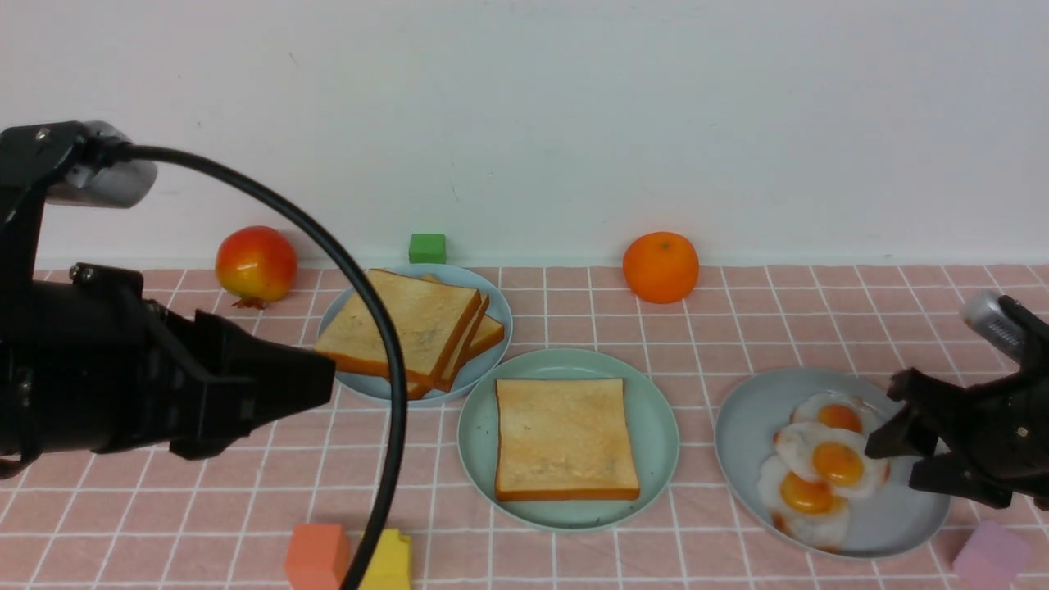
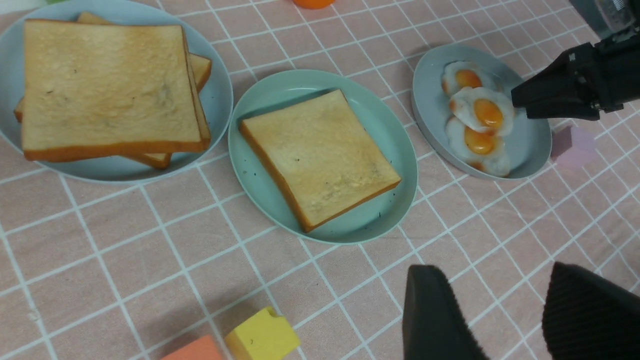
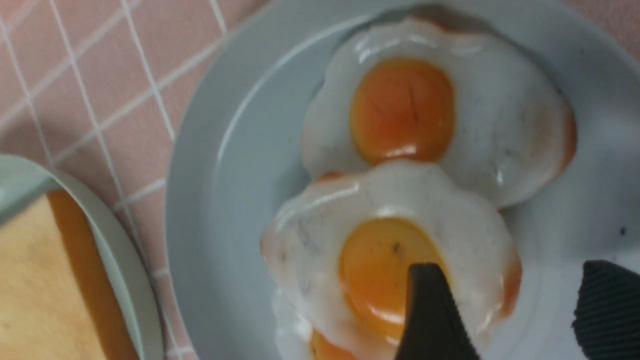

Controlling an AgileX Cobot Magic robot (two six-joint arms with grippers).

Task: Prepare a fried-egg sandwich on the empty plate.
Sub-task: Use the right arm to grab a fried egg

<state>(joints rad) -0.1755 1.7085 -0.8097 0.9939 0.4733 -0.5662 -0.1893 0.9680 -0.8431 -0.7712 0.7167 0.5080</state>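
The mint-green plate (image 1: 656,426) sits mid-table with one toast slice (image 1: 565,438) lying flat on it, also seen in the left wrist view as plate (image 2: 410,165) and toast (image 2: 320,155). To its right, three fried eggs overlap on a grey-blue plate (image 1: 737,442). My right gripper (image 1: 892,465) is open low over the middle fried egg (image 1: 828,459). In the right wrist view, the gripper (image 3: 512,275) has one finger over that egg (image 3: 370,260) near its yolk and the other over bare plate. My left gripper (image 2: 495,280) hangs open and empty above the cloth, left of the plate.
A pale blue plate (image 1: 496,315) at the back left holds stacked toast (image 1: 414,324). A red fruit (image 1: 256,264), a green block (image 1: 427,247) and an orange (image 1: 660,266) line the wall. Orange (image 1: 317,557), yellow (image 1: 392,564) and lilac (image 1: 992,553) blocks sit near the front edge.
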